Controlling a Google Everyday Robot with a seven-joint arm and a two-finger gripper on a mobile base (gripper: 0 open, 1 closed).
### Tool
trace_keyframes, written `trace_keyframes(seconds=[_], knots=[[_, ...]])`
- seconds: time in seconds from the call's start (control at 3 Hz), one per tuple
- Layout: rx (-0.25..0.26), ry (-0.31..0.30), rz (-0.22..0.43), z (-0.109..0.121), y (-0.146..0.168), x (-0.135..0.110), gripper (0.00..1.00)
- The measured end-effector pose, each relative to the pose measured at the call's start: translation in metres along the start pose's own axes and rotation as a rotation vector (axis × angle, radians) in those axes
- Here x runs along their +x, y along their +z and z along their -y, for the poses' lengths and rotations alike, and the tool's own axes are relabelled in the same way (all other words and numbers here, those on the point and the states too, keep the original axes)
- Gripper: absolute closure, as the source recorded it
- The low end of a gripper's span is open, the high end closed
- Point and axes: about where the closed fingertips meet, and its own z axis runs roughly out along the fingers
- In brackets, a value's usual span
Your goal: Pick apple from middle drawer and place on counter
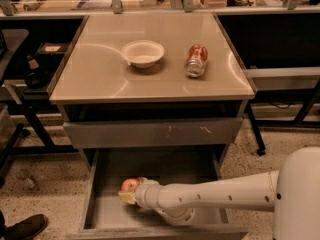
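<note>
On top, beige counter [100, 79], well above the open middle drawer [107, 211]. Inside the drawer, toward its left, gripper [129, 195] pointing left. Right at its tip, slightly farther back, apple [130, 185]; cannot tell whether held or only touched.

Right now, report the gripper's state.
Gripper: down in the open middle drawer, right at the apple; it is closed, but whether it is holding the apple cannot be told.
</note>
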Motion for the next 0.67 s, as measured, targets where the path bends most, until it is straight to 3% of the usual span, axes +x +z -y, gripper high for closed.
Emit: trace_keyframes(seconds=[0.33,0.67], knots=[[0.038,0.04,-0.013,-0.018,-0.023,-0.017,1.0],[0.042,0.058,-0.025,-0.033,-0.042,-0.037,1.0]])
